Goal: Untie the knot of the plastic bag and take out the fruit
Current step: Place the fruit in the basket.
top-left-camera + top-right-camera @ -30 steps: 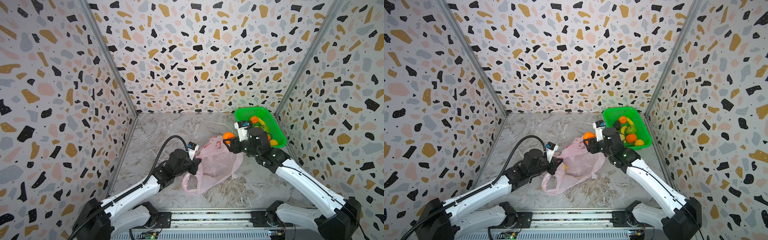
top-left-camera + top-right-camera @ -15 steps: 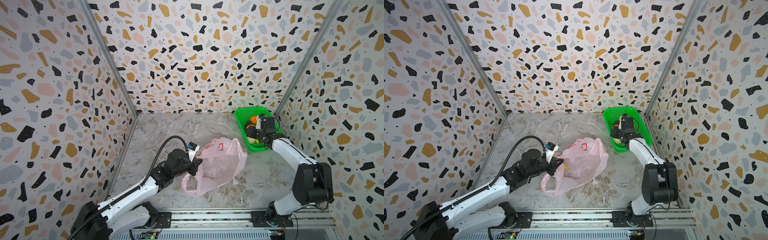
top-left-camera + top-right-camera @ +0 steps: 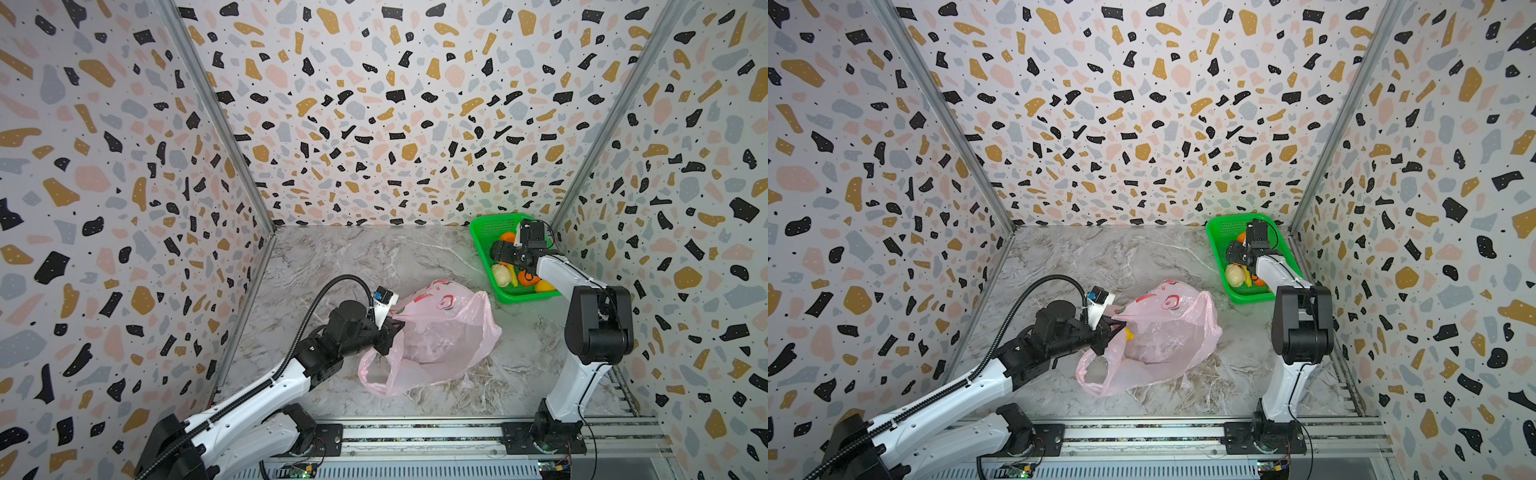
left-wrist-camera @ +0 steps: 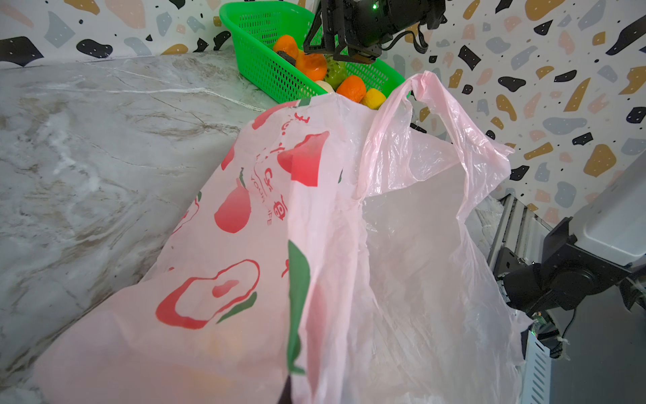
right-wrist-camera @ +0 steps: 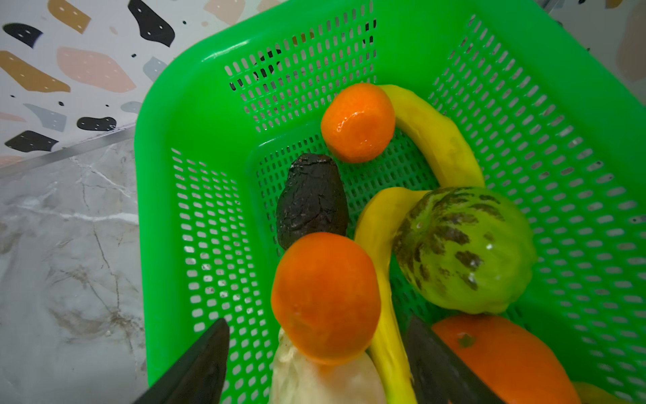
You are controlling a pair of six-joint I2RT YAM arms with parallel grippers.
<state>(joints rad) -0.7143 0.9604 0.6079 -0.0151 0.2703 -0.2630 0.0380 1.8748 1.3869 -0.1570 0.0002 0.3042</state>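
The pale pink plastic bag point(image 3: 440, 336) point(image 3: 1167, 332) lies slumped mid-table, red print up. My left gripper point(image 3: 392, 330) point(image 3: 1115, 330) is shut on the bag's point(image 4: 314, 245) near edge, and one handle loop point(image 4: 440, 105) stands free. The knot is out of view. Over the green basket point(image 5: 181, 140), my right gripper point(image 5: 316, 325) point(image 3: 500, 253) is open. An orange tangerine point(image 5: 325, 297) lies between its fingers, touching neither, on a cream fruit point(image 5: 325, 381). A second tangerine point(image 5: 358, 122), a third point(image 5: 503, 356), a blackish avocado point(image 5: 311, 199) and a green-yellow fruit point(image 5: 465, 252) also lie there.
The green basket point(image 3: 482, 245) point(image 3: 1219, 245) sits in the back right corner against the patterned walls, with a yellow banana point(image 5: 437, 140) in it. A small yellow piece point(image 3: 1128, 333) shows at the bag's mouth beside my left gripper. A metal rail point(image 3: 415, 432) runs along the front edge.
My right arm carried a tangerine from the bag to the basket and opened its jaws; the tangerine now rests among the other fruit. The left gripper kept its hold on the bag.
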